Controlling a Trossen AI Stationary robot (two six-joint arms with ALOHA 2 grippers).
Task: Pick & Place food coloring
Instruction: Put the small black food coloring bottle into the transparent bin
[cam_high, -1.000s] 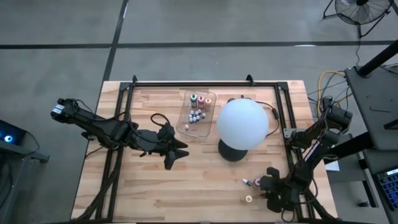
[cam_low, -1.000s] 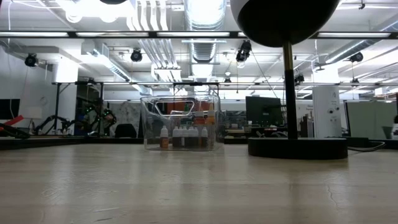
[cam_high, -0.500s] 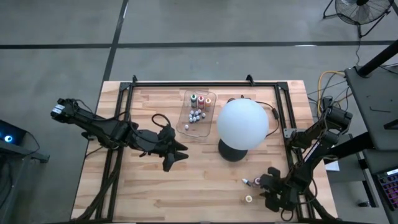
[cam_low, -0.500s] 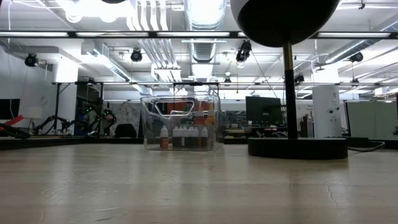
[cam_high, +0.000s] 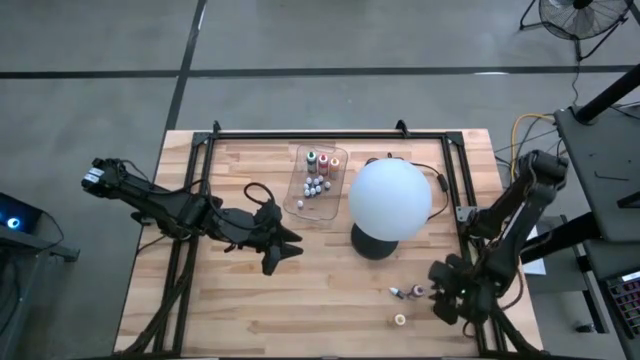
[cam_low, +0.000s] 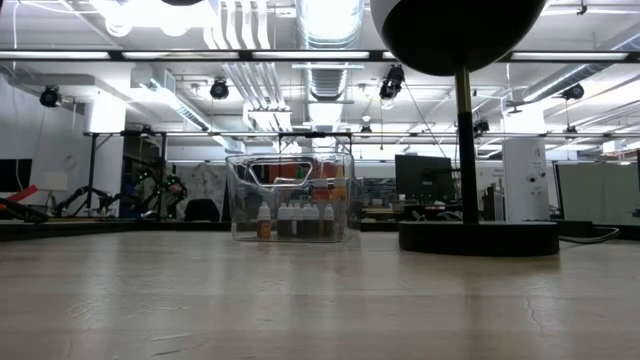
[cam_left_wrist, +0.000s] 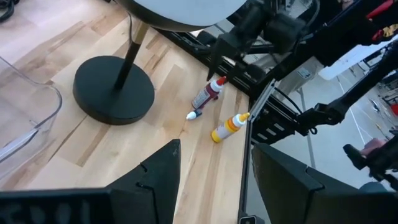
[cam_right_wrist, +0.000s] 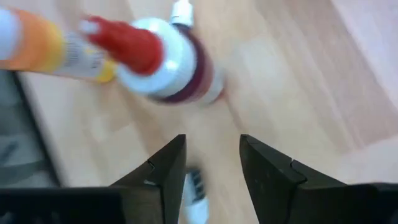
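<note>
While the left pincer (cam_high: 285, 243) hangs over the middle of the counter (cam_high: 250, 310), its fingers apart on nothing, the right pincer (cam_high: 446, 293) sits low near the counter's front right corner. Its fingers are parted with a small white-tipped vial on the wood showing between them, gripping nothing. Just beyond its tips stands a red-capped bottle (cam_right_wrist: 163, 62), with an orange bottle (cam_right_wrist: 37, 46) close beside it. From above, three loose bottles show there: the red one (cam_high: 414, 292), a small vial (cam_high: 396, 293) next to it, and a yellow one (cam_high: 400, 320) nearer the front edge. More bottles (cam_high: 315, 186) stand in the clear tray (cam_high: 301, 205) toward the back, left of the white globe (cam_high: 390, 199) on its black base (cam_high: 372, 243).
</note>
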